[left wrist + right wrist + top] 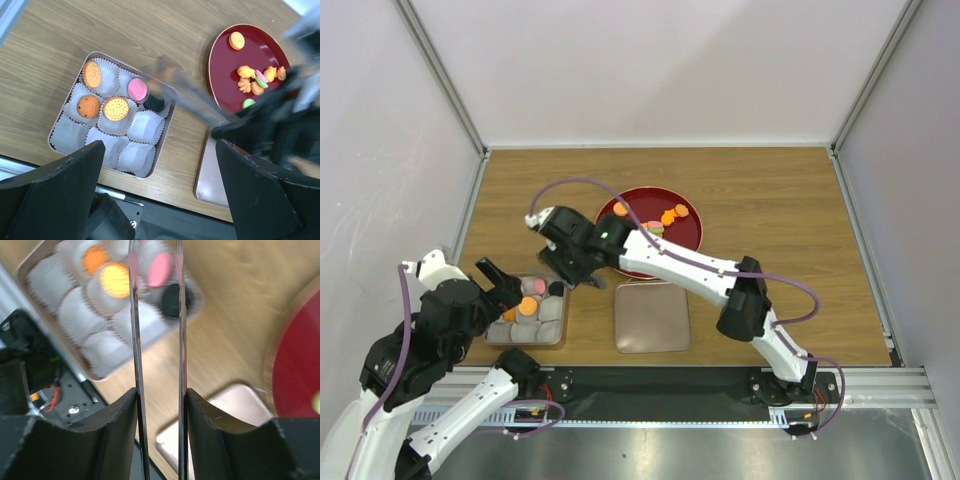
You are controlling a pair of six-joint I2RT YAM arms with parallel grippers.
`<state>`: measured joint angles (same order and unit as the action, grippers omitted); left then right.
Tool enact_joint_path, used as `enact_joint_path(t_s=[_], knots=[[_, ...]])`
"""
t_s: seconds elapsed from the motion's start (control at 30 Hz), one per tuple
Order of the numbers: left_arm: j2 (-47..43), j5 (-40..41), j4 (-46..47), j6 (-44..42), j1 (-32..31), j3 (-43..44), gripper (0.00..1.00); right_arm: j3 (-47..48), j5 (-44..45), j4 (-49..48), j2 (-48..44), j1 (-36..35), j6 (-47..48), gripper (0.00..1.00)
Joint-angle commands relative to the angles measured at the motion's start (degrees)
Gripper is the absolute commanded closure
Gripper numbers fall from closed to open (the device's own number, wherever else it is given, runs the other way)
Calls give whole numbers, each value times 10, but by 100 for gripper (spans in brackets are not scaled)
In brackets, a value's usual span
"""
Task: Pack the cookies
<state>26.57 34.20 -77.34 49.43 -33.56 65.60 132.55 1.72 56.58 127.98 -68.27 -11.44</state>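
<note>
Tin (165,131) holds five cookies (115,108); plate (260,50) holds more. We cannot tell whether right gripper's (159,395) tongs (136,340) grasp anything.

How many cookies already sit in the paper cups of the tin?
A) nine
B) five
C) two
B: the tin holds five cookies, namely three orange, one pink and one dark, each in its own paper cup.
</note>
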Motion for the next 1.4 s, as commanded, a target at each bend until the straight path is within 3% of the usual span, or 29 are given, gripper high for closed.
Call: enact_joint_path(t_s=[0.0,0.4,0.8,1.13,1.37], knots=[[9,2,19,-12,4,-12,0,-28,65,9,-77,31,-24,55],[36,-9,79,-40,4,-33,0,-154,130,86,-155,168,-85,55],[51,-24,100,-60,5,-46,0,-265,120,122,-210,180,-126,52],[50,-33,105,-65,4,-53,0,-276,87,118,-208,181,-126,46],[51,-32,106,-69,5,-52,0,-283,84,118,-200,181,-126,47]])
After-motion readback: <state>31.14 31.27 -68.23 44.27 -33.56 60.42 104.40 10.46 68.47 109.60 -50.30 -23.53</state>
